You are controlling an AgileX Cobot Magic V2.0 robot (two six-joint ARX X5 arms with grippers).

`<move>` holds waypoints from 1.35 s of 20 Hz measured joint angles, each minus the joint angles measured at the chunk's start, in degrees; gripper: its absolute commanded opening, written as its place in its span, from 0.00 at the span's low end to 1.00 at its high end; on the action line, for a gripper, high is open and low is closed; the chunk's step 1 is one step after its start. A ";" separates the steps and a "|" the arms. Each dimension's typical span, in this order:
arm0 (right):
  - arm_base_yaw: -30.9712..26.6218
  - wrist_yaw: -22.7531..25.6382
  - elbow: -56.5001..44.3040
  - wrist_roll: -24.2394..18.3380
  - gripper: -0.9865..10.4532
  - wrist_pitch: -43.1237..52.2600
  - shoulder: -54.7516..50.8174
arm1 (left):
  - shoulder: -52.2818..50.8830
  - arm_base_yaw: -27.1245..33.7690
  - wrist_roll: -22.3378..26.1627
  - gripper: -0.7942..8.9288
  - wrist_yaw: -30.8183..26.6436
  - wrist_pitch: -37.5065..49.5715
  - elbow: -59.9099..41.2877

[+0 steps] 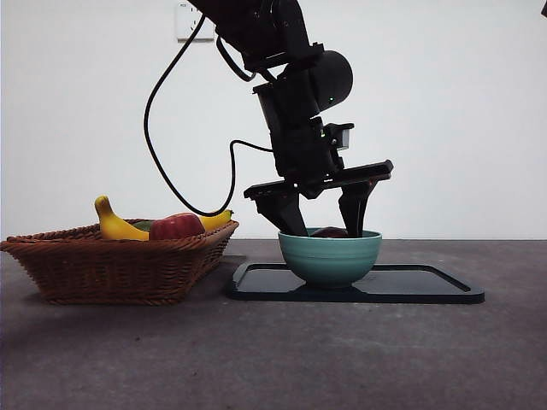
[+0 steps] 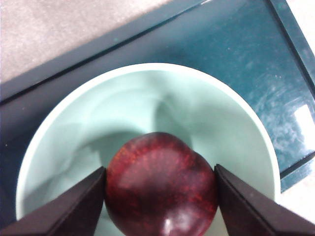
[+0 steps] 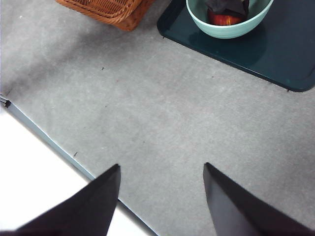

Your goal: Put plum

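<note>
**Plum held inside the bowl**

Front view: the left gripper [image 1: 320, 224] reaches down from the top edge into a teal bowl [image 1: 330, 258], both jaws dipping below the rim. The plum [image 1: 332, 231] shows only as a dark sliver above the rim. The bowl sits on a dark tray [image 1: 427, 286] with bare tray surface open toward 3 o'clock. At 9 o'clock of the bowl, near the tray's edge but apart from it, a wicker basket [image 1: 111, 269] holds a banana [image 1: 115, 225] and a red apple [image 1: 177, 227].

Left wrist view: the jaws pinch the plum [image 2: 161, 184] on its two sides, inside the bowl [image 2: 246, 123]; clear bowl wall surrounds the fruit. The tray [image 2: 246, 54] rim runs beyond.

Right wrist view: the right gripper [image 3: 161, 174] hangs with jaws spread over bare grey table [image 3: 162, 108], well apart from bowl [image 3: 224, 30], tray [image 3: 285, 59] and basket [image 3: 106, 10]. The table's edge runs just beside one jaw.
</note>
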 measured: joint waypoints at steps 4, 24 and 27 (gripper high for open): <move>0.00 0.04 0.00 0.00 0.32 0.00 -0.02 | 0.00 -0.57 0.81 0.39 -0.04 -0.48 0.22; -0.02 0.94 0.00 0.07 0.32 -0.66 -4.94 | -0.02 0.76 4.42 0.36 -0.28 -34.05 54.38; -0.02 0.96 0.00 0.04 0.32 -1.29 -4.92 | -2.08 0.76 4.42 0.36 -0.35 -34.14 55.45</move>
